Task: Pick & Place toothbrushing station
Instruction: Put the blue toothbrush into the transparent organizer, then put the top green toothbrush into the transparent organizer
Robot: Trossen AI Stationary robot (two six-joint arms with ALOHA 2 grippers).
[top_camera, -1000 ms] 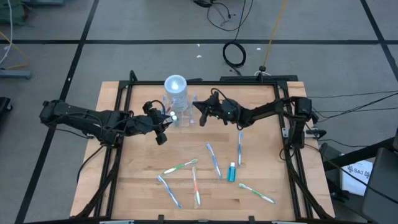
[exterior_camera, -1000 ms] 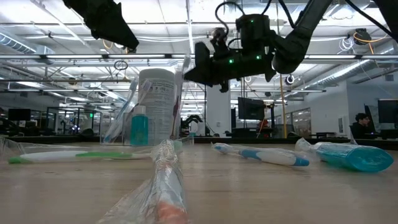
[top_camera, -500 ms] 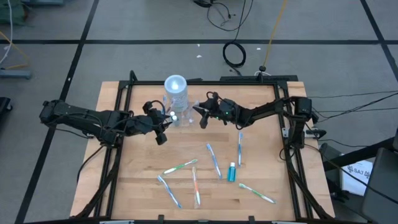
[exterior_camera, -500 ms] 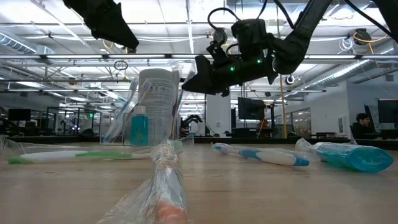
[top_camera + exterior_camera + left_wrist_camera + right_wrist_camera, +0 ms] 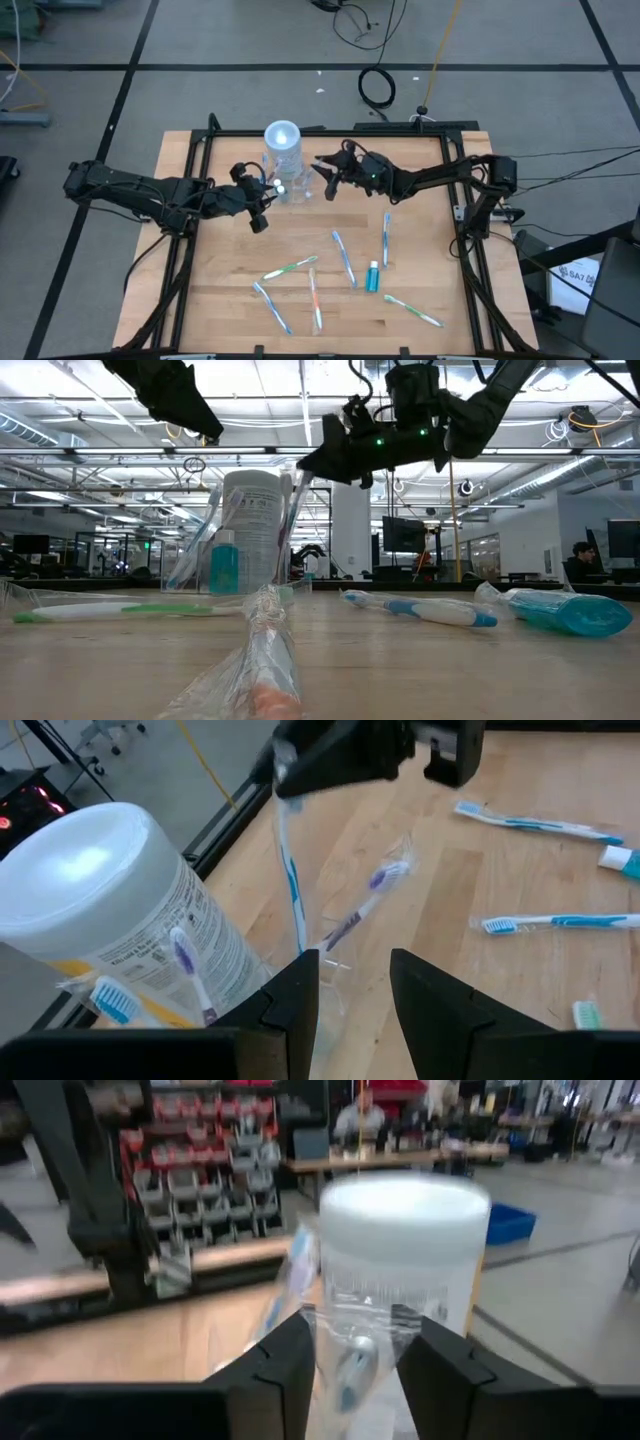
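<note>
Both arms are dark, nearly black, built of slim tubular links joined by chunkier rounded joint housings. Thin black cables loop along the links and over the wrists. The right hand (image 5: 326, 174) carries small green indicator lights on its wrist block, clearest in the low view, plus a pale patch near its tip. The left hand's fingers (image 5: 296, 1005) are flat, matte black, angular plates with bevelled edges.
</note>
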